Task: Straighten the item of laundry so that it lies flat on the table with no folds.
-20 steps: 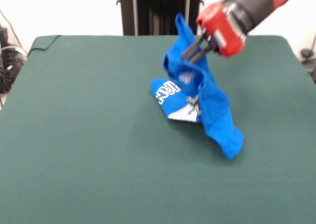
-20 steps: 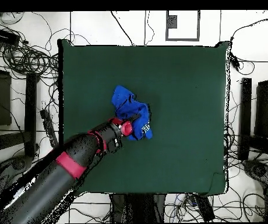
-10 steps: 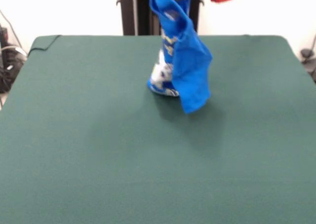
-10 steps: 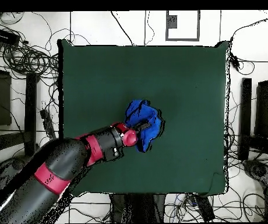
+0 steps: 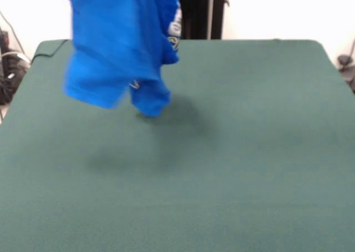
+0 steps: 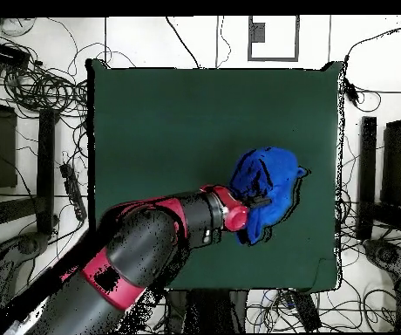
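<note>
Overhead view shows the gripper (image 6: 254, 202) with its jaws pinching the blue T-shirt (image 6: 269, 192), which hangs bunched and folded above the green bench (image 6: 169, 122), its lowest fold near or touching the cloth in the front view.

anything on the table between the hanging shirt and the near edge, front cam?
Nothing. Front view shows bare green table from below the lifted blue T-shirt to the near edge.
</note>
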